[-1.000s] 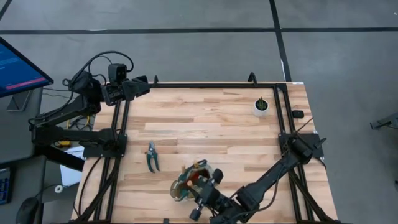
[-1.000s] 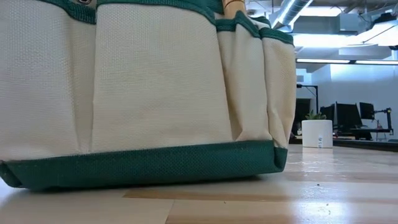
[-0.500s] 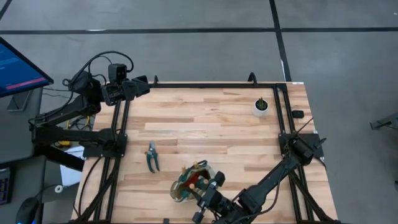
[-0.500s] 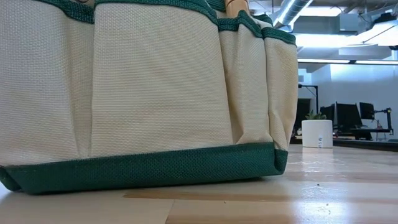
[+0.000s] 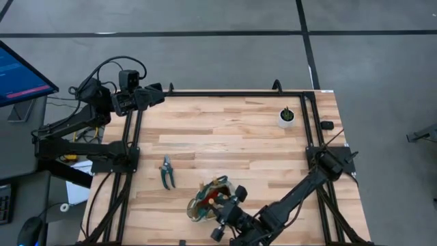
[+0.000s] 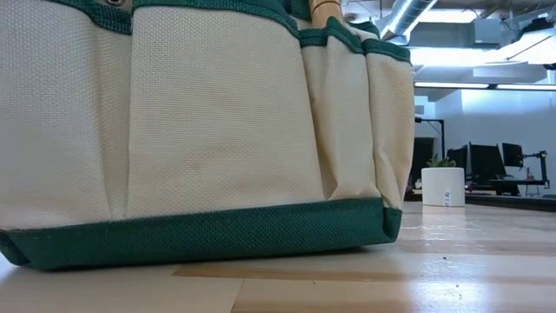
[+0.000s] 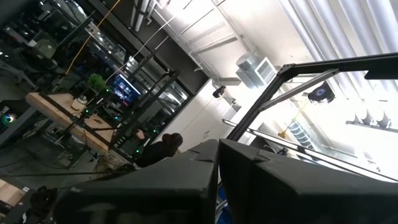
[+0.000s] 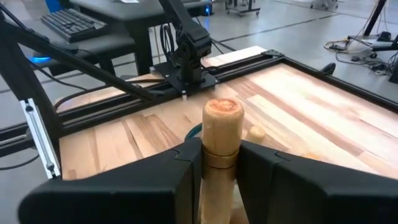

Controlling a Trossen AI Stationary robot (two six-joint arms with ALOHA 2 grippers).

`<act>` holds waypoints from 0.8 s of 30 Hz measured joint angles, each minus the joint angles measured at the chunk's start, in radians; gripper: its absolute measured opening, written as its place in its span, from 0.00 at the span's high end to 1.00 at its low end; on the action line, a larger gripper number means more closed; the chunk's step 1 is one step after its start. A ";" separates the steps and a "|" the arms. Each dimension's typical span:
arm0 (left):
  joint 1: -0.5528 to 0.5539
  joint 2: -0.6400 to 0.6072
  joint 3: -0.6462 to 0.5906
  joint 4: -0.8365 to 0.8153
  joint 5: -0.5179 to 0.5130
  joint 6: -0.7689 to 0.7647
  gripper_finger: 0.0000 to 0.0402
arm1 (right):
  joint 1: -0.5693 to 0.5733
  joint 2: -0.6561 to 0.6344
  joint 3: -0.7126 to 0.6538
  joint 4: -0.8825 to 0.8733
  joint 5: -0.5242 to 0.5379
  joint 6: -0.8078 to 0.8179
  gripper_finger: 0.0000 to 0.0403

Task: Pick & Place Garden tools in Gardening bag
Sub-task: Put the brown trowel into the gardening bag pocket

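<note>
Between the right gripper (image 8: pixel 221 165) fingers — a pale, round-topped wooden handle (image 8: pixel 221 134), upright.

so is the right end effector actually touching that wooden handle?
Touching. The right wrist view shows the right end effector with both dark fingers pressed against the sides of the wooden handle, no gap on either side.

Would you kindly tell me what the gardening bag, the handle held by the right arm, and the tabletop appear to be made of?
The gardening bag looks like coarse woven canvas, cream with green trim; the weave shows plainly. The handle clamped in the right pincer appears to be light, smooth, matte wood with a turned groove. The tabletop seems to be butcher-block wood, judging by its joined strips and visible grain.
</note>
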State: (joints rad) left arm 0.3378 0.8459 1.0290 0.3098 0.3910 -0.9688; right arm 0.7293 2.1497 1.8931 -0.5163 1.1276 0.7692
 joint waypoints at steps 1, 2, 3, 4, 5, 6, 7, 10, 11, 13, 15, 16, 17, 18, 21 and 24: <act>0.000 0.000 0.000 0.000 0.000 0.000 0.99 | -0.004 0.008 0.000 0.005 -0.002 0.000 0.85; 0.000 0.000 0.000 0.000 0.000 0.000 0.99 | -0.011 0.014 0.000 0.018 -0.002 0.000 0.85; 0.000 0.000 0.000 0.000 0.000 0.000 0.99 | -0.012 0.019 0.000 0.023 0.001 -0.005 0.85; 0.000 0.000 0.000 0.001 0.000 0.000 0.99 | -0.014 0.028 0.000 0.034 -0.004 -0.012 0.85; 0.000 0.000 0.000 0.001 0.000 0.000 0.99 | -0.018 0.038 0.000 0.051 -0.010 -0.013 0.85; 0.000 0.000 0.000 0.002 0.000 0.000 0.99 | -0.023 0.045 0.000 0.057 -0.011 -0.013 0.85; 0.000 0.000 0.000 0.001 0.000 0.000 0.99 | -0.024 0.052 0.000 0.059 -0.012 -0.012 0.85; 0.000 0.000 0.000 0.002 0.001 0.000 0.99 | -0.026 0.075 0.000 0.079 -0.007 -0.009 0.85; 0.000 0.000 0.000 0.002 0.001 0.000 0.99 | -0.026 0.082 0.000 0.086 -0.007 -0.009 0.85; 0.000 0.000 0.000 0.002 0.001 0.000 0.99 | -0.025 0.094 0.000 0.089 -0.008 -0.008 0.85; 0.000 0.000 0.000 0.002 0.001 0.000 0.99 | -0.025 0.100 0.000 0.079 -0.010 0.007 0.85; 0.000 0.000 0.000 0.002 0.001 0.000 0.99 | -0.025 0.103 0.000 0.070 -0.012 0.023 0.85; 0.000 0.000 0.000 0.002 0.001 0.000 0.99 | -0.025 0.110 0.000 0.068 -0.012 0.036 0.85; 0.000 0.000 0.000 0.002 0.001 0.000 0.99 | -0.026 0.113 0.000 0.064 -0.012 0.043 0.85; 0.000 0.000 0.000 0.002 0.002 0.000 0.99 | -0.024 0.117 -0.001 0.055 -0.014 0.045 0.85; 0.000 0.000 0.000 0.002 0.002 0.000 0.99 | -0.029 0.126 0.000 0.062 -0.054 0.045 0.85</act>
State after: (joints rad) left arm 0.3378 0.8459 1.0290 0.3119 0.3928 -0.9688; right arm 0.7006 2.2753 1.8935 -0.4544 1.0741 0.8137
